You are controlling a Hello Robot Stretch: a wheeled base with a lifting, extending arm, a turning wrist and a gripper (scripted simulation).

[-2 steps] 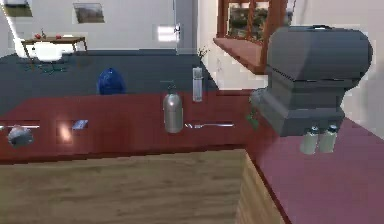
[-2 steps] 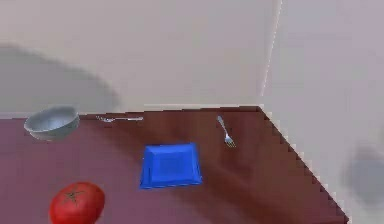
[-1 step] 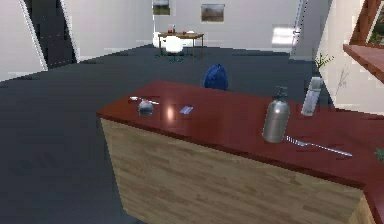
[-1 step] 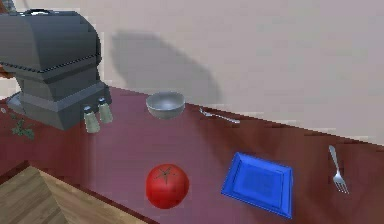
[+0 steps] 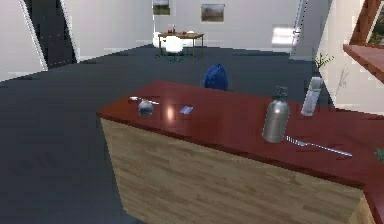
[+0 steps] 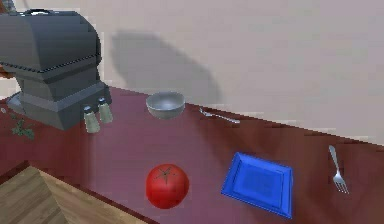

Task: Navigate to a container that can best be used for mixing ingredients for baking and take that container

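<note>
A small grey metal bowl (image 6: pixel 165 103) stands upright on the dark red countertop (image 6: pixel 120 160) in the arm side view, close to the wall at the back. It sits just right of two small shakers (image 6: pixel 97 117) and left of a thin fork (image 6: pixel 220 116).
A big grey coffee machine (image 6: pixel 50 65) fills the arm side view's left. A red tomato (image 6: pixel 167 185), a blue square plate (image 6: pixel 259 183) and a fork (image 6: pixel 338 168) lie nearer. In the forward view a wood-sided counter (image 5: pixel 200 170) carries a metal bottle (image 5: pixel 277 117), a clear bottle (image 5: pixel 312 96) and cutlery (image 5: pixel 318 147).
</note>
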